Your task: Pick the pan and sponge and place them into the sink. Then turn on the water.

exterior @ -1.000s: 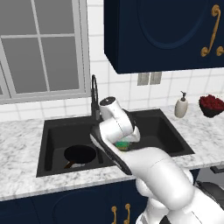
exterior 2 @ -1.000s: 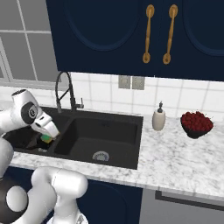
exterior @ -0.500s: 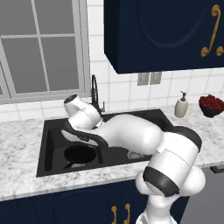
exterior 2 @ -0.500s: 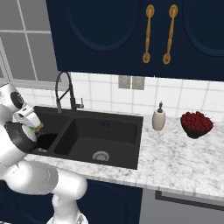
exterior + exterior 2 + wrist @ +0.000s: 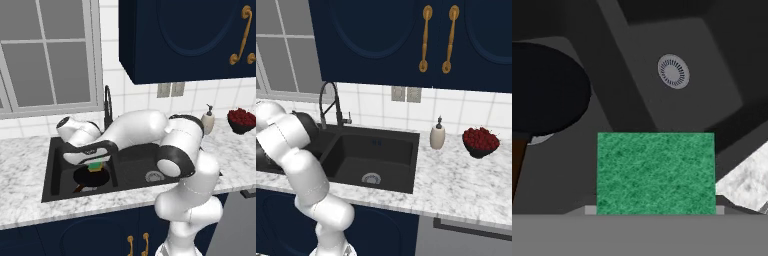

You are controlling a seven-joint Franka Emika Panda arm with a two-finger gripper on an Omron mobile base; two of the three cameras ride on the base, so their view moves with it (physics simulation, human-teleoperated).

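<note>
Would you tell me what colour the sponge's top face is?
Green, speckled; the sponge shows best in the hand view.

Illumination is even and diffuse across both base views; no single light source is identifiable. The white arm (image 5: 145, 132) renders bright with soft grey shading on its undersides. The marble countertop (image 5: 456, 182) is well lit and free of glare. The sink (image 5: 376, 155) interior is dark, though its silver drain stays legible. Cast shadows are faint throughout. Cabinet doors (image 5: 386, 35) show flat navy tone with slight gradient. All three views are coarse in resolution, with soft edges. The hand view is dim overall; the sponge (image 5: 656, 172) shows grainy green texture, and the pan (image 5: 547, 90) reads as featureless black. No edge distortion is apparent.
</note>
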